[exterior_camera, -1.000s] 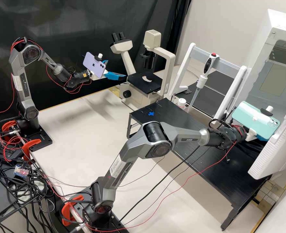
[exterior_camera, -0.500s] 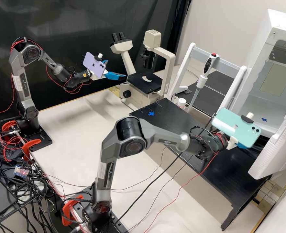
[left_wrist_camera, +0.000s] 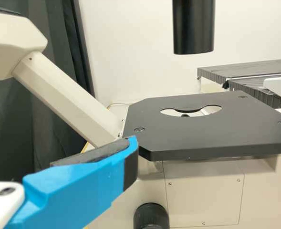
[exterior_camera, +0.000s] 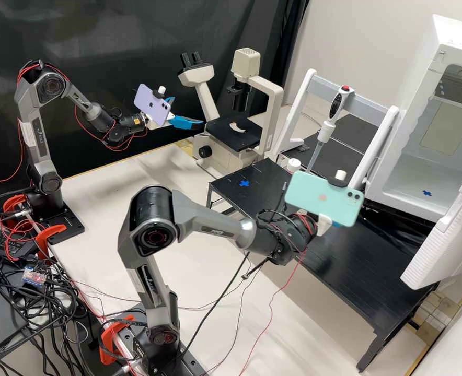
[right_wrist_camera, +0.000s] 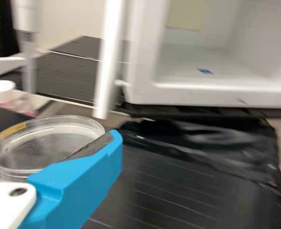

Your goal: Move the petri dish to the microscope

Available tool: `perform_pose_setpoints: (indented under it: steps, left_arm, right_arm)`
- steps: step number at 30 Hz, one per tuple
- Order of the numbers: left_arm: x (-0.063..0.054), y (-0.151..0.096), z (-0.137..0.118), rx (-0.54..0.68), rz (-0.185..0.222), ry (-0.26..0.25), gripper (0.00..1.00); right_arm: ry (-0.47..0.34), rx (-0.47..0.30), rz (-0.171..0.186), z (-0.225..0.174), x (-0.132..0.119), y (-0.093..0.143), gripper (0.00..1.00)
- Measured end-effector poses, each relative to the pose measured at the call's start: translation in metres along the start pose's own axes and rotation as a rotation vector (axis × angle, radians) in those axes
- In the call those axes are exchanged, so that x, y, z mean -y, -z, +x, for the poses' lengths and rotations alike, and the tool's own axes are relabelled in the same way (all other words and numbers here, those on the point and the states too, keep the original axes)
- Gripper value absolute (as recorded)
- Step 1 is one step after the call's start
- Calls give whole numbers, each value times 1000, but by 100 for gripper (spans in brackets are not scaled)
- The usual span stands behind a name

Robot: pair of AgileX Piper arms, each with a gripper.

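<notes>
The right gripper (exterior_camera: 338, 224) has moved away from the white chamber (exterior_camera: 398, 200), fingers closed around a clear petri dish (right_wrist_camera: 40, 145) above the black table (exterior_camera: 346, 271), while the left gripper's (exterior_camera: 188, 110) fingers are spread, empty.

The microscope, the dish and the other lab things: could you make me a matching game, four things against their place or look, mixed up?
1. Dish
2. Microscope's stage
3. Pipette
4. White box

A. Upright, with a red button on top
B. Door open, a blue cross inside
C. Between the blue fingers of the right claw
D. Black and flat, with an opening in it

Pairs: 1-C, 2-D, 3-A, 4-B
</notes>
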Motion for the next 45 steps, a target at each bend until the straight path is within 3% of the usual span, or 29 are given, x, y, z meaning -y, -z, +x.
perform_pose_setpoints:
  steps: [7,14,20,29,39,45]
  left_arm:
    - [0,0,0,0,0,0,100]
    - [0,0,0,0,0,0,100]
    - [0,0,0,0,0,0,100]
    - [0,0,0,0,0,0,100]
    - [0,0,0,0,0,0,100]
    - [0,0,0,0,0,0,100]
  right_arm:
    - [74,-178,-123,-3,27,44,0]
    - [154,-342,-189,0,49,75,0]
    - [228,-439,-200,11,64,97,0]
    - [341,-517,-174,44,83,134,0]
    - [394,-519,-100,83,92,178,0]
    - [403,-534,-61,96,90,191,0]
